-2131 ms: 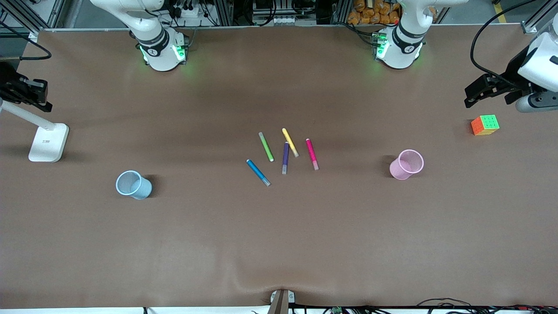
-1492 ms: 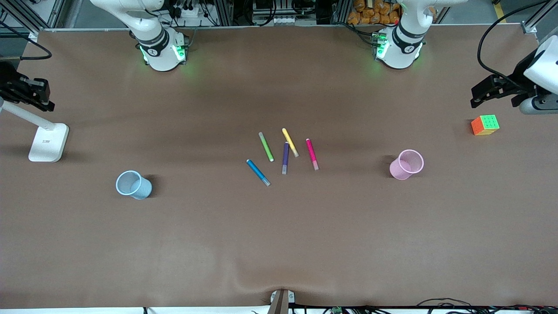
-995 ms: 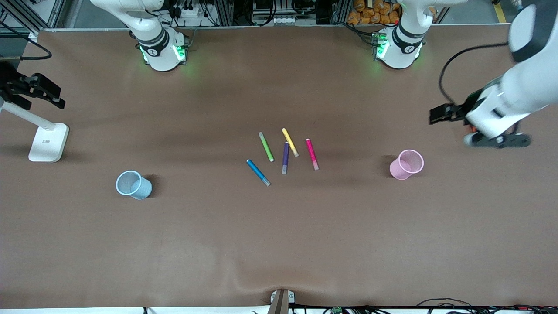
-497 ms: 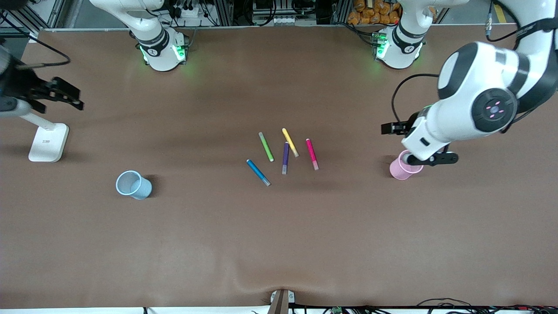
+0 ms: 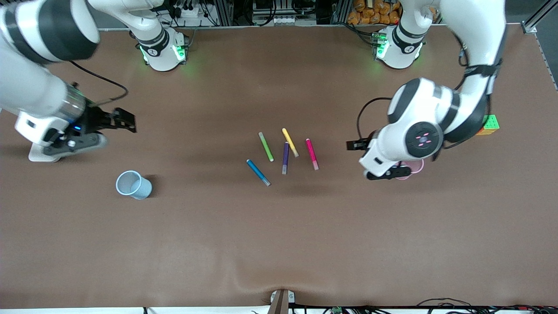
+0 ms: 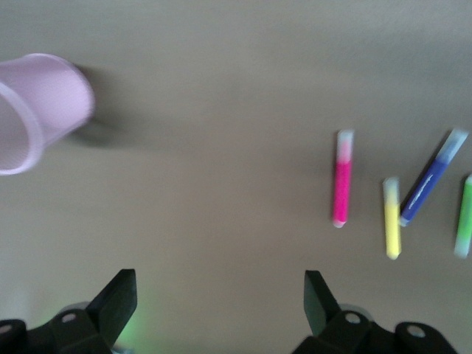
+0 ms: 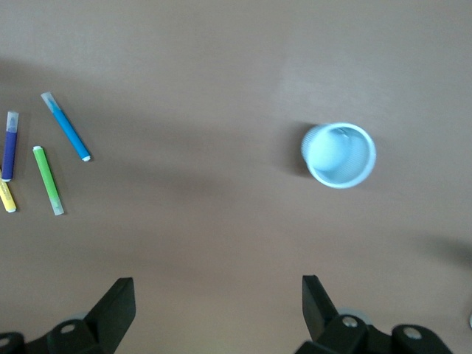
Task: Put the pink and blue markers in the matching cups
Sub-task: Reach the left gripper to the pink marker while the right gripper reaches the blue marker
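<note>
The pink marker (image 5: pixel 311 153) and the blue marker (image 5: pixel 258 172) lie on the table's middle among other pens. The pale blue cup (image 5: pixel 133 185) stands toward the right arm's end. The pink cup (image 5: pixel 417 166) stands toward the left arm's end, mostly hidden under the left arm's wrist. My left gripper (image 5: pixel 354 145) is open and empty over the bare table between the pink marker and the pink cup. My right gripper (image 5: pixel 127 122) is open and empty over the table near the blue cup. The left wrist view shows the pink marker (image 6: pixel 341 188) and pink cup (image 6: pixel 37 110). The right wrist view shows the blue marker (image 7: pixel 66 127) and blue cup (image 7: pixel 339 155).
A green pen (image 5: pixel 266 147), a yellow pen (image 5: pixel 290 142) and a dark purple pen (image 5: pixel 285 158) lie between the two markers. A colour cube (image 5: pixel 491 124) sits at the left arm's end, partly hidden. A white lamp base (image 5: pixel 41 155) stands under the right arm.
Both arms have swung in from the table's ends toward the middle. The left arm now covers most of the pink cup. Markers and cups have not moved.
</note>
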{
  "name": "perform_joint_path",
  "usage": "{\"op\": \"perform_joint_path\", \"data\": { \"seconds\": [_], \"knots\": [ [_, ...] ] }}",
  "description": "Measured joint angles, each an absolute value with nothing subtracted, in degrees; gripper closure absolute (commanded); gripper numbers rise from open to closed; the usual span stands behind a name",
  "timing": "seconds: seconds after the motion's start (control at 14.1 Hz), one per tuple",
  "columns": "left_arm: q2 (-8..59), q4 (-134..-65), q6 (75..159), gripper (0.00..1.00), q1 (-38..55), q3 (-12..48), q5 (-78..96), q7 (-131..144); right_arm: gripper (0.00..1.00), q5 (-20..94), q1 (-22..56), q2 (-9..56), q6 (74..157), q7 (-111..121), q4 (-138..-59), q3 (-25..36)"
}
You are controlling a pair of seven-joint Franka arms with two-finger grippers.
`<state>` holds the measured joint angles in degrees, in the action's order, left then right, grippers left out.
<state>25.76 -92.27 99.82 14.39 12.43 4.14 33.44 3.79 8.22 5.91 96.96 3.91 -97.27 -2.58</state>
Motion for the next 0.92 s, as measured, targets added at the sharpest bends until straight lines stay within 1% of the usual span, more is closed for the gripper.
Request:
{"op": "perform_joint_path", "data": {
  "seconds": [0.21,0.28,0.43,0.57,0.64,0.71,0.85,0.92],
  "knots": [
    [30.63,-92.33,106.67,0.00,18.84,12.47,4.15,41.96,0.00,3.89,13.09,11.30,101.00,3.91,-97.35,-2.73],
    [32.09,-92.33,108.09,0.02,19.70,12.47,4.26,43.24,0.00,3.90,14.92,13.25,102.96,3.91,-97.38,-2.77],
    [34.55,-92.30,110.37,0.03,20.16,12.46,5.70,43.89,0.00,3.91,18.42,16.95,107.83,3.81,-97.40,-2.80],
    [36.36,-92.28,112.63,0.12,20.30,12.47,7.06,43.89,0.00,3.92,21.39,20.59,113.44,3.62,-97.43,-2.81],
    [37.02,-92.28,113.62,0.15,20.44,12.47,7.84,43.89,0.00,3.93,22.65,22.40,116.36,3.14,-97.43,-2.81],
    [37.57,-92.28,114.43,0.16,20.56,12.48,8.44,43.89,0.00,3.95,23.88,24.24,119.42,1.78,-97.44,-2.80],
    [38.52,-92.27,116.04,0.21,20.71,12.47,9.34,43.89,0.00,3.95,26.50,27.93,125.76,-2.31,-97.45,-2.83],
    [39.04,-92.27,117.06,0.22,20.85,12.47,9.94,43.89,0.00,3.95,27.83,29.83,128.98,-4.05,-97.44,-2.83]
  ]
}}
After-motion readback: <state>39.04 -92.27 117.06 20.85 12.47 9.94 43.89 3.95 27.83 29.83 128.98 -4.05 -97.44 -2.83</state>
